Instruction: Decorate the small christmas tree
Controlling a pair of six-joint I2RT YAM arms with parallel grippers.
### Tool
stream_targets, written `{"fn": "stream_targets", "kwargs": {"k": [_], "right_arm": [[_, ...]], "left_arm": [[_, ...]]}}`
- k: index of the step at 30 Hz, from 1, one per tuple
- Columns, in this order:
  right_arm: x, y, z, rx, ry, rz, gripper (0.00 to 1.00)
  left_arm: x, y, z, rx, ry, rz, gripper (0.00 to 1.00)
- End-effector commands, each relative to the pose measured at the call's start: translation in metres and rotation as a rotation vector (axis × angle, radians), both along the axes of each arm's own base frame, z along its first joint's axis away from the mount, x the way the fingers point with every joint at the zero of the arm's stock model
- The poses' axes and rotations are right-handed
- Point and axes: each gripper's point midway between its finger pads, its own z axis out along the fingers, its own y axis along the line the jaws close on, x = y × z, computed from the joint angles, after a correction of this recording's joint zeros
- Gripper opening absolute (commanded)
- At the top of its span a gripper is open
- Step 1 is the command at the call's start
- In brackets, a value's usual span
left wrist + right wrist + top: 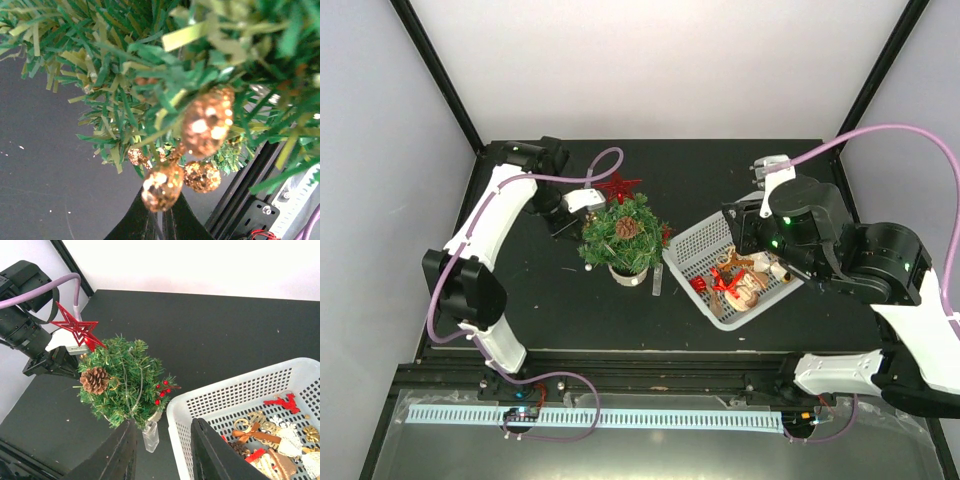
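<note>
Step in hand, by my read: left arm is setting a gold berry sprig (200,125) into the far-left side of the tree (623,235), which stands left of centre on the table (535,310), just left of the basket (692,238). Left gripper (161,214) is closed with the sprig at its tips. Berries hide the stem, so can't tell if it's pinched. Right gripper (164,422) is open and empty over the basket's left rim. Next: seat sprig deep, release without tugging the tree. Left wrist view shows branches only, no base.
</note>
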Motion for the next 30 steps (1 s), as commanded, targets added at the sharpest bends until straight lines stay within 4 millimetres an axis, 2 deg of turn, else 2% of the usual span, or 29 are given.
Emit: {"fn": "stream_targets", "kwargs": {"k": [1, 9, 17, 30], "right_arm": [[0.001, -0.015, 0.002, 0.004, -0.023, -0.049, 0.33], [0.002, -0.012, 0.001, 0.021, -0.009, -0.059, 0.33], [-0.001, -0.018, -0.003, 0.042, 0.01, -0.084, 0.33], [-0.007, -0.027, -0.008, 0.072, 0.027, -0.105, 0.33]], "left_arm": [[0.003, -0.001, 0.005, 0.0, 0.003, 0.016, 0.02], [0.005, -0.002, 0.005, 0.004, -0.003, 0.011, 0.05], [0.003, -0.007, 0.003, 0.008, 0.001, -0.012, 0.16], [0.003, -0.012, -0.004, 0.019, 0.025, -0.017, 0.18]]}}
